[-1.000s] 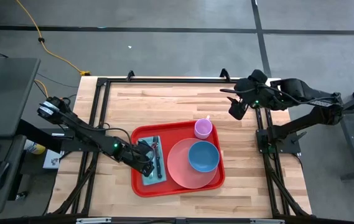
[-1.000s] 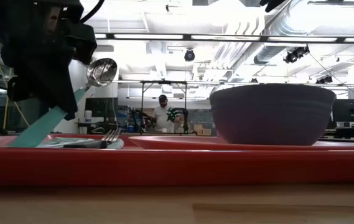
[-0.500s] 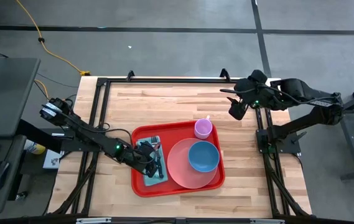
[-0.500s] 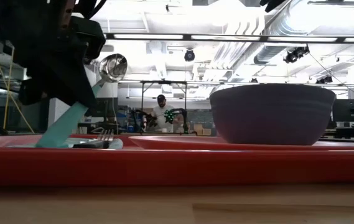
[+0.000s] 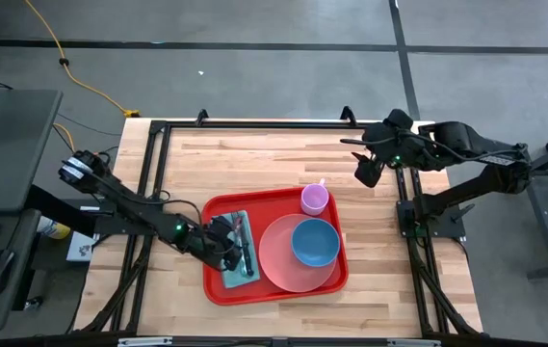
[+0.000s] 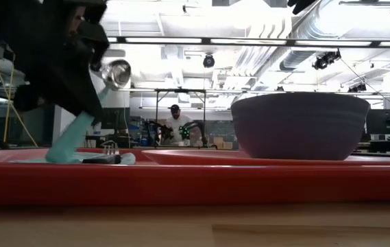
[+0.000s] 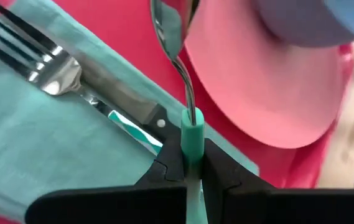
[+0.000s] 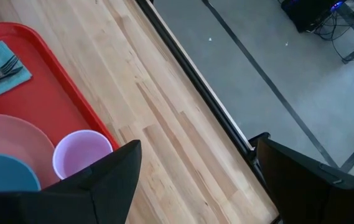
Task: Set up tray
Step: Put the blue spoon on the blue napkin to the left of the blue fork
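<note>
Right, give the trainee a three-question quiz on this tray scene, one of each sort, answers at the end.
1. True or false: the left gripper is shut on the teal-handled metal spoon.
2. What lies on the teal cloth napkin? A fork; B knife; C cup.
3. Fill in: the blue round bowl sits on the round pink ____ in the large red plastic tray.

Key: 1 true; 2 A; 3 plate. The right gripper waits open near the table's far right edge.
</note>
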You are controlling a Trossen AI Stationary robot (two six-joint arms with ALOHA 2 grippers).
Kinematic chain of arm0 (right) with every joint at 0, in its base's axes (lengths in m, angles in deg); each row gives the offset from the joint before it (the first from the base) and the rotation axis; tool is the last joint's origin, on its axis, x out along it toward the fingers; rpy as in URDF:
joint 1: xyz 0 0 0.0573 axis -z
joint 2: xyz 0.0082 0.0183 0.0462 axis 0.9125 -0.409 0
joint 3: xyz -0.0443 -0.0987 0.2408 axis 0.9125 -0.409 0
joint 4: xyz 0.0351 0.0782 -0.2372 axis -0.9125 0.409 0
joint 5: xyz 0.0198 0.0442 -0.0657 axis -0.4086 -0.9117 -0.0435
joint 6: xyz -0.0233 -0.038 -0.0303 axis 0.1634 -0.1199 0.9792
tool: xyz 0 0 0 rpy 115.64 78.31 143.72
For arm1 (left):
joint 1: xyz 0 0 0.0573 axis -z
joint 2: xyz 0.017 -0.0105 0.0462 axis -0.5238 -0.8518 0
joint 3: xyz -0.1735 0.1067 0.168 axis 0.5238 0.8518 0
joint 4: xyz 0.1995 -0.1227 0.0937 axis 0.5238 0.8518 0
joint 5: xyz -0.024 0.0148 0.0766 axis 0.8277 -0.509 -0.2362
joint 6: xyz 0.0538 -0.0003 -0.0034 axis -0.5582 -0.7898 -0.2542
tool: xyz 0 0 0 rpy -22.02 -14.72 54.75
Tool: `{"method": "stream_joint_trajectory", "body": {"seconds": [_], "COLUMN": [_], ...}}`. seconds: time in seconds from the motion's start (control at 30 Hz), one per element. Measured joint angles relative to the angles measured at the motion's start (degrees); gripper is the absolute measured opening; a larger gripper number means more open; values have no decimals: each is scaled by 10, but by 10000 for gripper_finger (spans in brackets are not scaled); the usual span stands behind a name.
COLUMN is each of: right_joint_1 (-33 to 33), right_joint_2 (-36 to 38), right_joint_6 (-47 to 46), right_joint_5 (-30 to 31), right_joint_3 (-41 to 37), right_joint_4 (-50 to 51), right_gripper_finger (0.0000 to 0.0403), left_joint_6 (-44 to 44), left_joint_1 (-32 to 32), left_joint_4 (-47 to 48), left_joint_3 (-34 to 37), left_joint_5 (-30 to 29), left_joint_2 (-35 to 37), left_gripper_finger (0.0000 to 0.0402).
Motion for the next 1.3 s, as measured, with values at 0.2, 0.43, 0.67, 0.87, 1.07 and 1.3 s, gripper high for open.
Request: {"method": "stream_joint_trajectory", "body": {"seconds": [0.2, 0.43, 0.67, 0.87, 1.07, 1.3], "right_joint_1": [0, 0, 0, 0, 0, 0], "right_joint_2": [0, 0, 0, 0, 0, 0], "right_joint_6": [0, 0, 1, 5, 5, 5], "right_joint_5": [-8, -9, -8, -8, -11, -22], "right_joint_3": [0, 0, 0, 0, 0, 0], "right_joint_4": [1, 1, -6, -13, -16, -17], "right_gripper_finger": [298, 298, 298, 298, 298, 298], "left_joint_6": [56, 180, 219, 225, 224, 205], "left_joint_1": [32, 111, 144, 144, 144, 144], "left_joint_4": [46, 119, 45, 13, -64, -285], "left_joint_3": [-2, -1, 28, 33, 47, 132], "left_joint_5": [-57, -159, -181, -178, -165, -184], "left_joint_2": [62, 118, 106, 67, 26, -13], "left_gripper_finger": [41, 41, 41, 41, 41, 41]}}
